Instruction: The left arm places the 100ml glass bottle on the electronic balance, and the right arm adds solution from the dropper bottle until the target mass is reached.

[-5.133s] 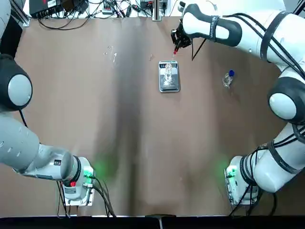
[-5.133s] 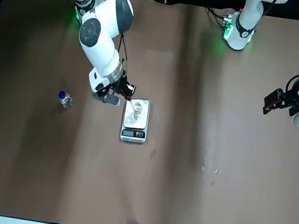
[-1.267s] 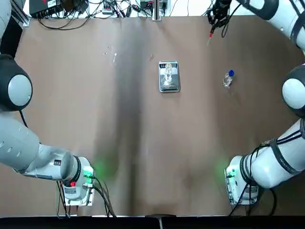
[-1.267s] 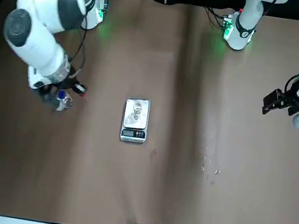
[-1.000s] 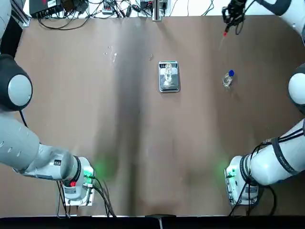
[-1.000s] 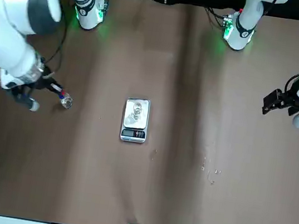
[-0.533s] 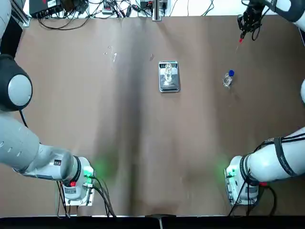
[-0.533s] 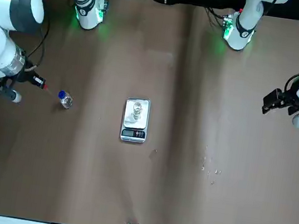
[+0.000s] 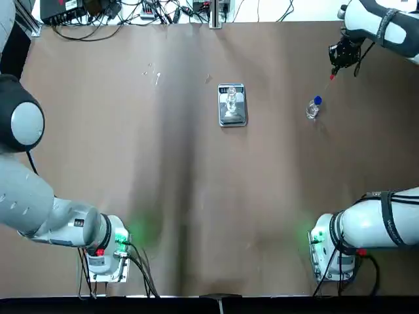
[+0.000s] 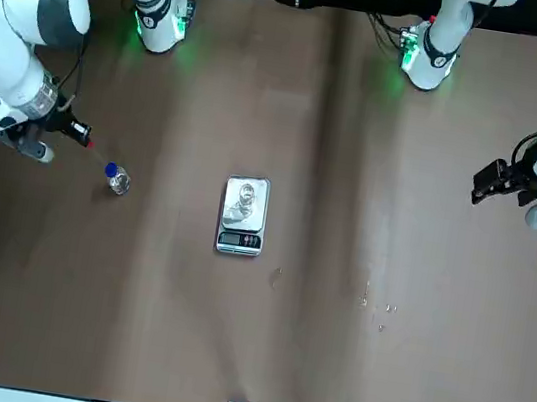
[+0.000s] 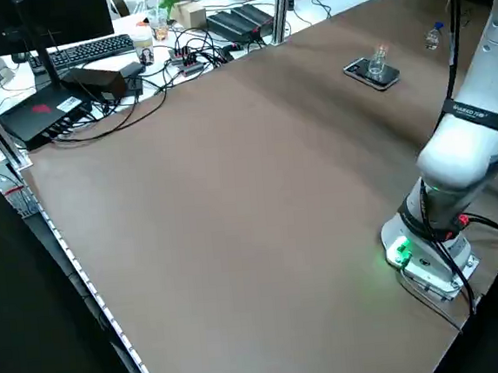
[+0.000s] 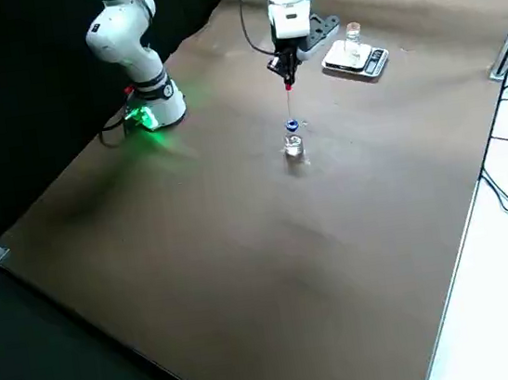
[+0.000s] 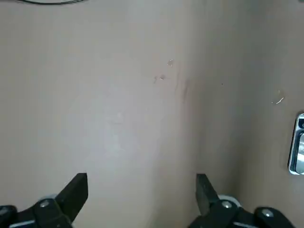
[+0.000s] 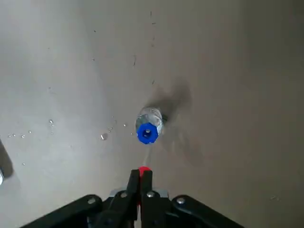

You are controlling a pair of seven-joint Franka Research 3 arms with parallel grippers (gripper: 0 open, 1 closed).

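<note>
The 100ml glass bottle (image 9: 231, 100) stands upright on the electronic balance (image 9: 233, 119) at the table's far middle. To its right stands the dropper bottle (image 9: 313, 108) with its blue cap (image 14: 147, 133). My right gripper (image 9: 340, 57) hangs just beyond it, shut on the red-topped dropper (image 14: 143, 171). The thin glass tube slants down toward the cap (image 10: 111, 170). From the right side the dropper (image 12: 288, 99) hangs directly above the dropper bottle (image 12: 294, 143). My left gripper (image 10: 488, 184) is parked at the table's left side, open and empty (image 13: 142, 190).
Small droplets lie on the table left of the balance (image 9: 152, 73) and beside the dropper bottle (image 14: 103, 137). Cables and electronics (image 9: 131, 13) line the far edge. Both arm bases (image 9: 105, 252) glow green at the near edge.
My right gripper carried the dropper away from the balance, swung right along the far edge, then came back down over the dropper bottle. The glass bottle, balance and left arm stayed still.
</note>
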